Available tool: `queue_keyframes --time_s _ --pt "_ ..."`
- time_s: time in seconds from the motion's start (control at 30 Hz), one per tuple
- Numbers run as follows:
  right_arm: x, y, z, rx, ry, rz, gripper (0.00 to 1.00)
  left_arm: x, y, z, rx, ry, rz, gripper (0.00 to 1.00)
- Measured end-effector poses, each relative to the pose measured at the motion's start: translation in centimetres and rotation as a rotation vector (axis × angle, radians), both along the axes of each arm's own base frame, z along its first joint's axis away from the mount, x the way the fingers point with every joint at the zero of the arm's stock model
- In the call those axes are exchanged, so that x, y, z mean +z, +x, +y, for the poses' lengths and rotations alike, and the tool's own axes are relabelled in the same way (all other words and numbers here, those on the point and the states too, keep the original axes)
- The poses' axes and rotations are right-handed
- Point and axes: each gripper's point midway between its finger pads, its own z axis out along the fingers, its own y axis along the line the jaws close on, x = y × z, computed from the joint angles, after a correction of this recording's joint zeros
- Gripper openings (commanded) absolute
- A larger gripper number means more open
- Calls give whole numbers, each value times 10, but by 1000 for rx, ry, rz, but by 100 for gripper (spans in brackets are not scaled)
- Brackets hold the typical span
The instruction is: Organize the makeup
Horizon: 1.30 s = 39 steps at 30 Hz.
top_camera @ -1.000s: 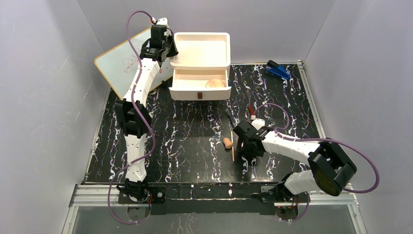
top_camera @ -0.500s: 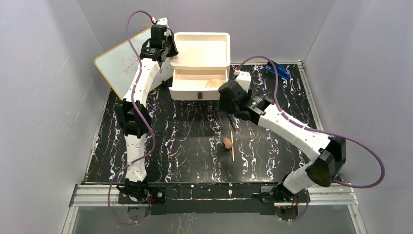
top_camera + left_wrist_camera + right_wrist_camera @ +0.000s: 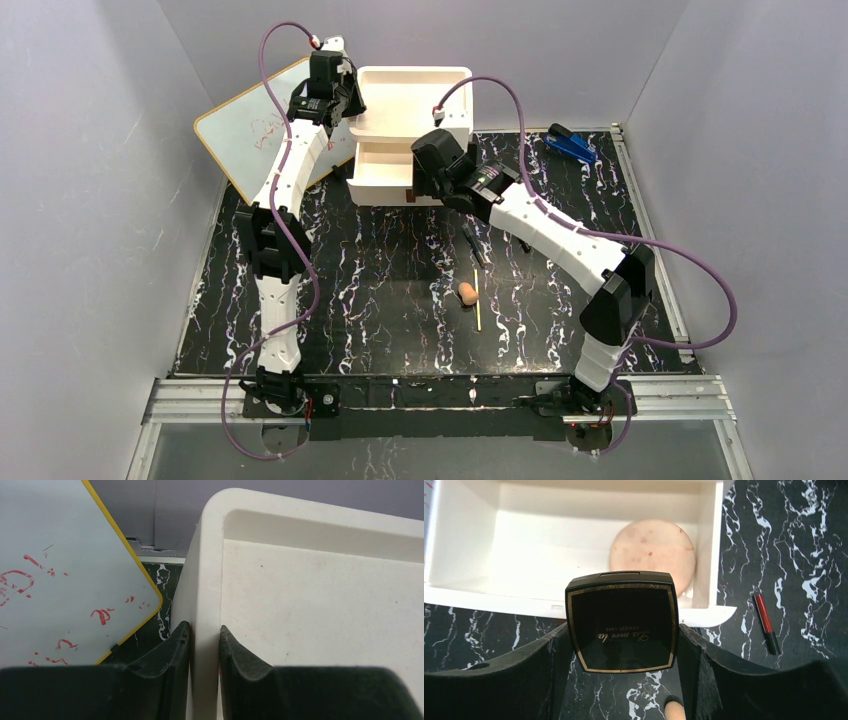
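My right end effector [image 3: 624,630] grips the compact [image 3: 623,622] by its side edges; rigid, glossy, I judge it slippery. My left end effector [image 3: 204,640] pinches the drawer box [image 3: 310,605] wall.

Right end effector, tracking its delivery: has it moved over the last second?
Yes. The right end effector travelled from beside the tan sponge up the top view to the open lower drawer of the white drawer box, holding the black compact.

disc [image 3: 653,550] in btm drawer [image 3: 499,545], sponge [image 3: 467,293] just l of stick [image 3: 477,312].
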Motion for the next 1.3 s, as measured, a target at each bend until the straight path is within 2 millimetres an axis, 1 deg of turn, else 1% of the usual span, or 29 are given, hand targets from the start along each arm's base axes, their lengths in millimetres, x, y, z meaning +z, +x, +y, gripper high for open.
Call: queue_keyframes --time_s 0.1,0.2,0.3,0.37,0.4,0.47,0.53,0.63,0.73,0.83,0.87,0.9,0.93,1.03,1.07,1.3 --pt "13 3 7 22 8 -32 1 0 0 0 -1 0 -1 0" --pt "30 7 14 38 25 -68 1 0 0 -1 -3 -1 0 0" --pt "46 15 22 48 43 -109 1 1 0 -1 -3 -2 0 0" --pt "52 21 27 54 47 -135 1 1 0 -1 -3 -2 0 0" --pt "52 26 30 57 39 -148 1 1 0 -1 -4 -2 0 0" --pt "44 32 34 61 12 -155 1 1 0 -1 -4 -2 0 0" --pt "32 38 37 68 -15 -151 1 1 0 -1 -4 -2 0 0" --pt "5 46 40 76 -41 -120 1 1 0 -1 -4 -1 0 0" --pt "-20 52 34 69 -64 -84 1 1 0 -1 -6 -1 -1 0" --pt "-26 59 28 54 -55 -79 1 1 0 -1 -8 -1 -1 0" --pt "-27 60 26 51 -54 -77 17 1 0 -1 -8 -1 -1 0" --pt "-27 61 26 51 -52 -77 38 1 0 -1 -9 -1 -1 0" --pt "-28 62 26 52 -49 -77 54 1 0 -1 -8 -1 -1 0" --pt "-29 63 27 61 -40 -70 90 1 0 -1 -8 -1 -1 0" --pt "-30 63 27 62 -37 -67 98 1 0 -1 -8 -1 -1 0" --pt "-34 73 32 70 -42 -70 99 1 0 -1 -9 -1 -1 0"
